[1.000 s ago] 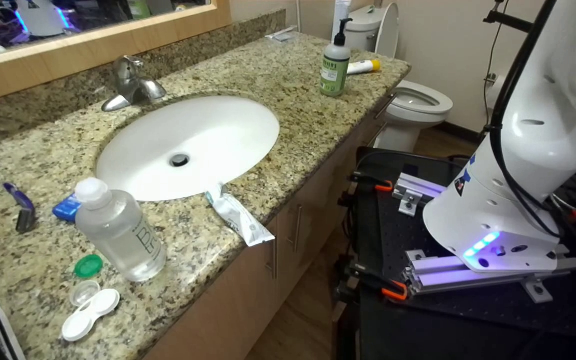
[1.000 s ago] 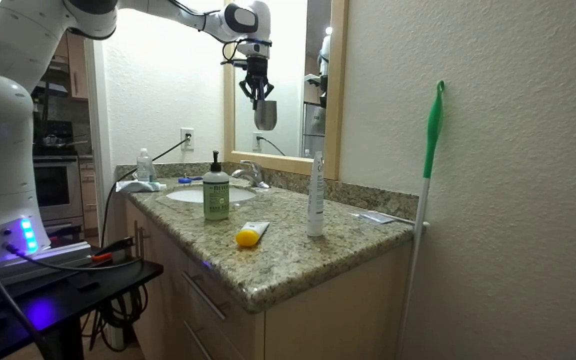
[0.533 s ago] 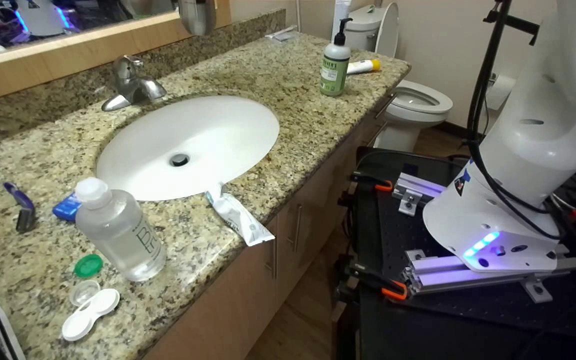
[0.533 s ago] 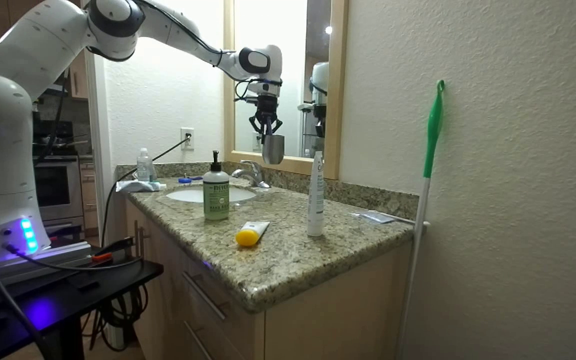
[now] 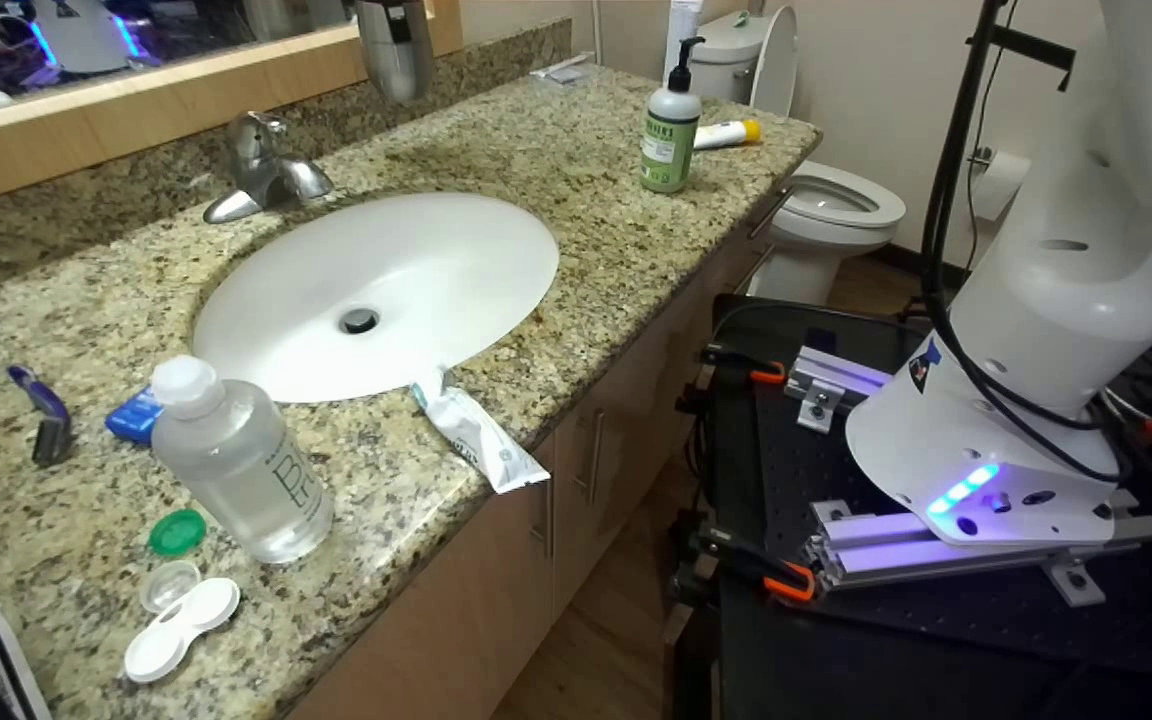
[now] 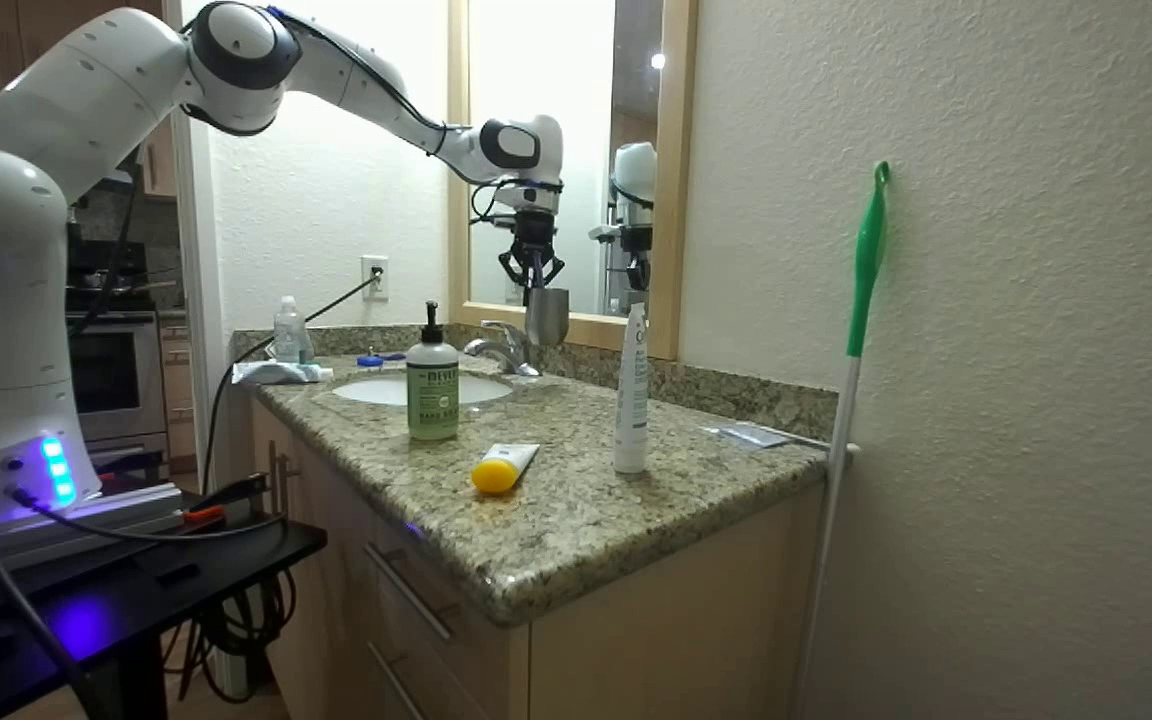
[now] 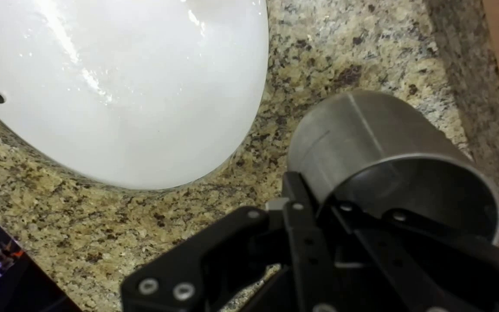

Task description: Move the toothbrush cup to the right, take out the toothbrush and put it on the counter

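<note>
My pincer (image 7: 319, 203) is clenched on the wall of the grey toothbrush cup (image 7: 362, 125), one finger outside and one inside its mouth, and holds it in the air over the tabletop (image 6: 586, 510), beside the sink (image 5: 436, 280). Well apart from one end of the sink stands a green pump bottle (image 6: 433, 390); its label shows letters that look like "MEYER" and, lower, "HAND". Farther from the sink than this bottle, a white tube (image 6: 632, 410) stands upright, its grey print too small for me. Near the opposite end of the sink is a clear bottle (image 5: 251, 470), whose black writing begins with a big "B". A crumpled tube (image 5: 481, 437) reaches the sink's rim, its letters unclear.
</note>
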### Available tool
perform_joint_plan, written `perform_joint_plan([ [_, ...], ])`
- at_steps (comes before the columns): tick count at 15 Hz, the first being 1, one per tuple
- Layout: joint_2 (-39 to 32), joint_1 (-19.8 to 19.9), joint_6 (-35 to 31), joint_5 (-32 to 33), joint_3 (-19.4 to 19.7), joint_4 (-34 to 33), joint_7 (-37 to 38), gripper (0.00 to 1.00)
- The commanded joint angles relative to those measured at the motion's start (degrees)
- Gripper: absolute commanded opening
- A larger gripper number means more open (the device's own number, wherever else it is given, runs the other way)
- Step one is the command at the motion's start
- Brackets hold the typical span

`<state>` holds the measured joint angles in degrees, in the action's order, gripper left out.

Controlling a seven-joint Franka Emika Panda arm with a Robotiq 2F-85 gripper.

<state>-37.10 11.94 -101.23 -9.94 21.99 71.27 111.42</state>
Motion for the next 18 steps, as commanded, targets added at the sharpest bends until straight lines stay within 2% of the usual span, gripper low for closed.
perform_joint_plan([
  [1, -2.68, 0.84, -1.77, -0.71, -0.11, -1.13, 0.4, 0.02],
  [7, -5.91, 0.92, -6.04, -0.88, -0.64, -1.28, -0.7, 0.02],
  [18, -7.96, 0.71, -7.08, -1.3, -1.06, -2.4, 0.2, 0.02],
])
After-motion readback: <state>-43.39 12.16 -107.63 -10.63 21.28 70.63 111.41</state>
